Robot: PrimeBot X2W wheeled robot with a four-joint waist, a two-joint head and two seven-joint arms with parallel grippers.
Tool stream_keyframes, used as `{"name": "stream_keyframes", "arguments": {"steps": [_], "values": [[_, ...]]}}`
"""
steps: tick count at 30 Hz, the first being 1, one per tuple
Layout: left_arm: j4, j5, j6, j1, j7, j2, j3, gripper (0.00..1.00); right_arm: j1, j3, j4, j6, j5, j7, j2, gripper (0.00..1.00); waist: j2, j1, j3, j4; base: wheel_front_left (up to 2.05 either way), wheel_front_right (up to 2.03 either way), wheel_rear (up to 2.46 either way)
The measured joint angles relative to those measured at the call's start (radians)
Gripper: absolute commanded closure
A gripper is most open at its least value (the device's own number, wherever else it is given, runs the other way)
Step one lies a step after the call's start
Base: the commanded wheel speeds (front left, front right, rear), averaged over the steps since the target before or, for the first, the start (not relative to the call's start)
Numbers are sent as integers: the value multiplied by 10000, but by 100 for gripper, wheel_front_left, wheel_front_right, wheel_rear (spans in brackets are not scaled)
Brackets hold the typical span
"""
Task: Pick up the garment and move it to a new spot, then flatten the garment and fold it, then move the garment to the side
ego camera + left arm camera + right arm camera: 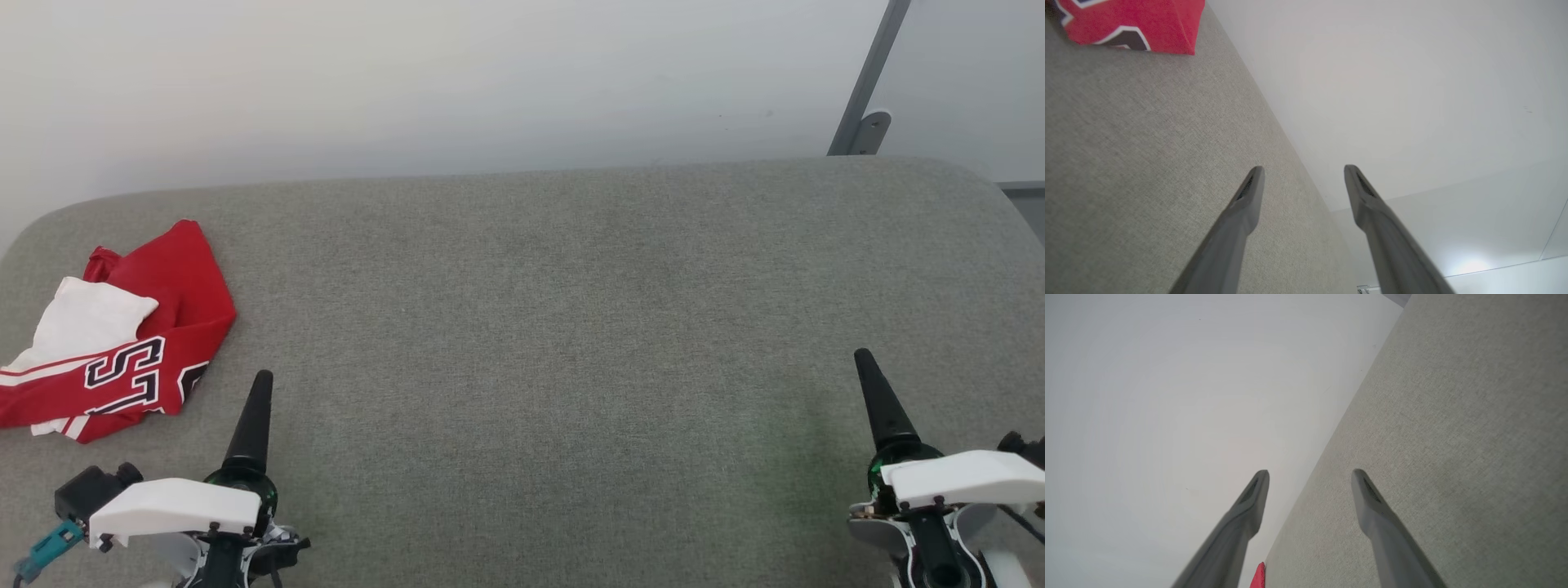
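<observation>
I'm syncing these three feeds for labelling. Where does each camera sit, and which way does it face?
Head view: on the robot's head, looking forward and down at the grey fabric surface and wall; left pincer lower left, right pincer lower right, garment far left.
Left wrist view: on the left wrist, looking along its open fingers across the surface toward the wall.
Right wrist view: on the right wrist, likewise along its open fingers.
Shared: all three catch garment, surface and wall.
</observation>
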Motion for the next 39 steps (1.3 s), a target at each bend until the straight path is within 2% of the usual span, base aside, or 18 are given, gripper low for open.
{"name": "stream_keyframes", "arguments": {"steps": [14,22,39], "values": [[-182,3143,211,-4,-529,259,-209,0,-341,-10,117,2,-3457,-535,-54,0,0,0,78,55,0,0,0],[-242,4500,372,-86,-823,464,-393,0,-543,94,150,2,-5384,-802,-173,0,0,0,150,66,0,0,0],[-184,6690,476,-191,-1331,688,-752,0,-849,98,288,2,-7885,-1327,-297,0,0,0,196,95,0,0,0]]}}
